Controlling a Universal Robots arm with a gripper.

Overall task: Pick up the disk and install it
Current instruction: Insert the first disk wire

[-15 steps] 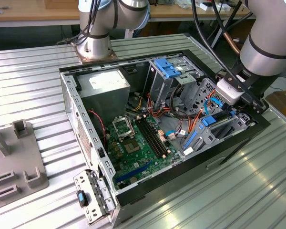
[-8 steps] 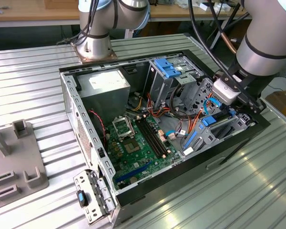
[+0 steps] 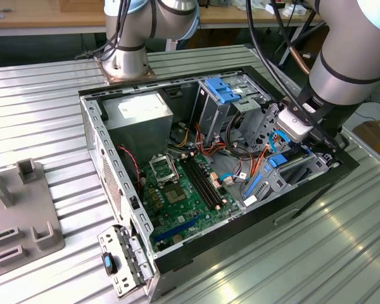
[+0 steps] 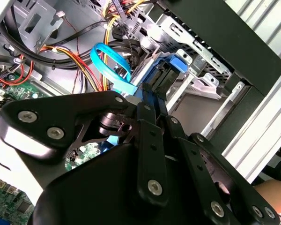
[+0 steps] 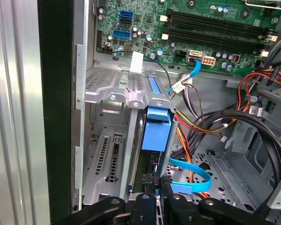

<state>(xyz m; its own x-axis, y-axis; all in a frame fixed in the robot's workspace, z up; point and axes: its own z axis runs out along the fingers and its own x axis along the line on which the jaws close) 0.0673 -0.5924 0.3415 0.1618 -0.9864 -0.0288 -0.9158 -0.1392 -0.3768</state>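
Installation looks nearly done: the disk [image 5: 157,131] stands on edge, mostly sunk into the drive cage [image 5: 107,89] at the four o'clock corner of the computer case [image 3: 98,136] in the exterior view, with the end effector [image 5: 157,182] pinched narrow on its outer edge and only final seating apparently left.

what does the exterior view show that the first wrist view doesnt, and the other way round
Exterior view: the arm's base, the power supply, the blue latch atop the upright cage, and a grey fixture at the exterior view's left.
First wrist view: a close look at the pincer shut on the disk, which stands on edge in the metal bay.
Both: the green motherboard with its memory slots, and the ribbed table.
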